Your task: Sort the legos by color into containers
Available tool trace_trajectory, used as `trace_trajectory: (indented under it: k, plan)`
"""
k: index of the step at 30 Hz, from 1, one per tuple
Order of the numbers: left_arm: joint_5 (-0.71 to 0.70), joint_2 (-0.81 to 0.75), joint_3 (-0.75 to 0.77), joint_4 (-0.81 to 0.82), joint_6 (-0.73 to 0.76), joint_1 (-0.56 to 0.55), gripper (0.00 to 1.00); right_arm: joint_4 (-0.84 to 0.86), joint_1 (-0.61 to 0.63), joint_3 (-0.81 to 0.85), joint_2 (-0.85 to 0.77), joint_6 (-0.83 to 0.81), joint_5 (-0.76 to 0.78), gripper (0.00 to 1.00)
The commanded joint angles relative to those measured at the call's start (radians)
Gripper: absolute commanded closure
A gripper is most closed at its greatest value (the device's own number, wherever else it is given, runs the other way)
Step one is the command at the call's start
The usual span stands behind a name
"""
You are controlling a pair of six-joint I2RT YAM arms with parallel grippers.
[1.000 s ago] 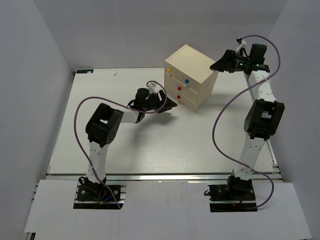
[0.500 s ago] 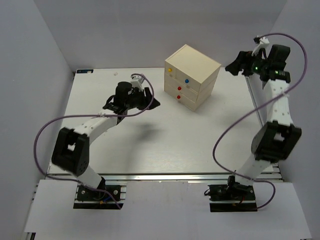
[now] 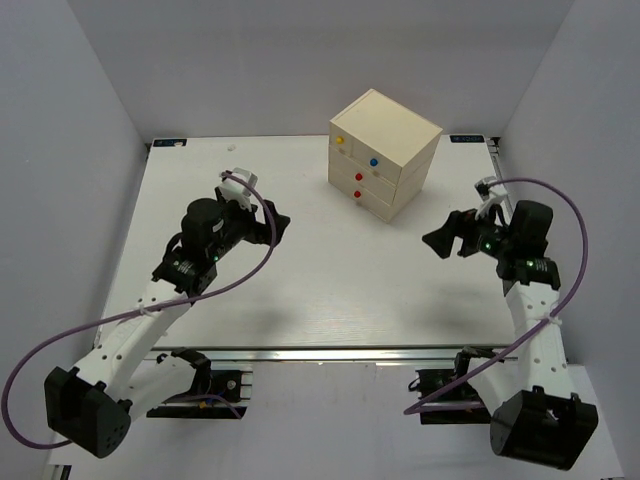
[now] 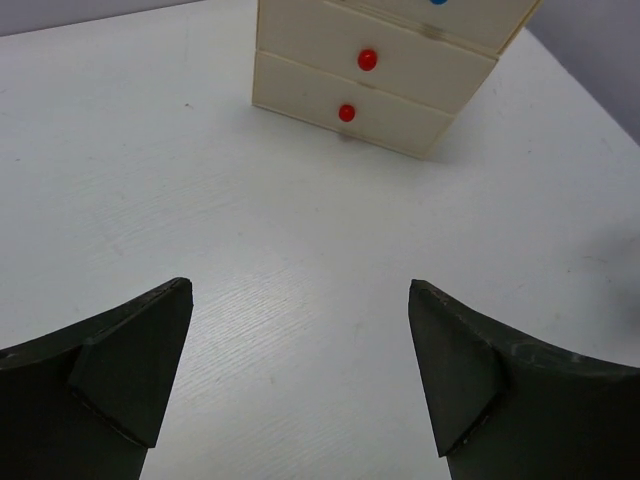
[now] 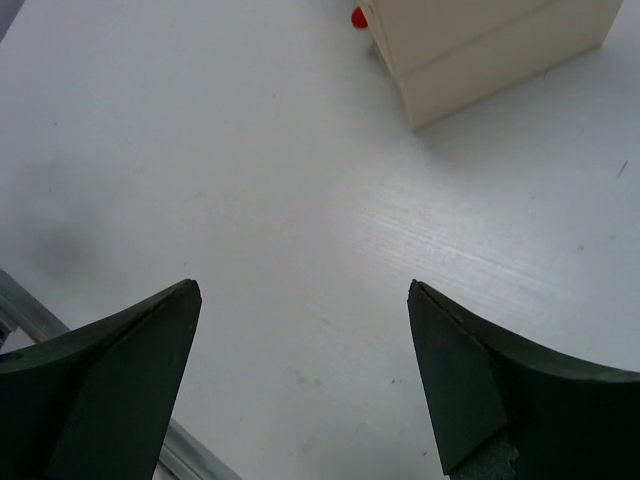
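Note:
The containers are the drawers of a cream wooden chest [image 3: 385, 150] at the back middle of the table, all pushed in, with yellow [image 3: 340, 141], blue [image 3: 373, 161] and red knobs [image 3: 358, 177]. No legos show in any view. My left gripper [image 3: 280, 228] hangs open and empty over the table, left of the chest and in front of it. In the left wrist view the left gripper [image 4: 298, 290] faces the chest [image 4: 400, 70] from a distance. My right gripper [image 3: 437, 241], also open and empty, is right of the chest and nearer; the right wrist view shows the right gripper [image 5: 302, 288] over bare table with the chest's corner [image 5: 490, 40] above.
A small white speck [image 3: 232, 147] lies at the back left of the white table [image 3: 330, 290]. Grey walls close in the back and sides. A metal rail [image 3: 330, 352] runs along the near edge, and purple cables loop off both arms.
Both arms have drawn back from the chest, the left one to the left and the right one toward the near side. The left gripper has opened wider. The right gripper has moved from beside the chest's top to out over the table.

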Motion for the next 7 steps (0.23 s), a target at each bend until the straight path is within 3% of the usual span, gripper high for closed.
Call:
trace_trajectory:
  k: [1, 7]
  plan:
    - [-0.051, 0.002, -0.008, -0.021, 0.039, -0.001, 0.02, 0.095, -0.005, -0.087, -0.096, 0.078, 0.032, 0.11]
    - [-0.062, -0.019, -0.01, -0.026, 0.055, -0.001, 0.02, 0.221, -0.008, -0.223, -0.17, 0.103, 0.042, 0.11]
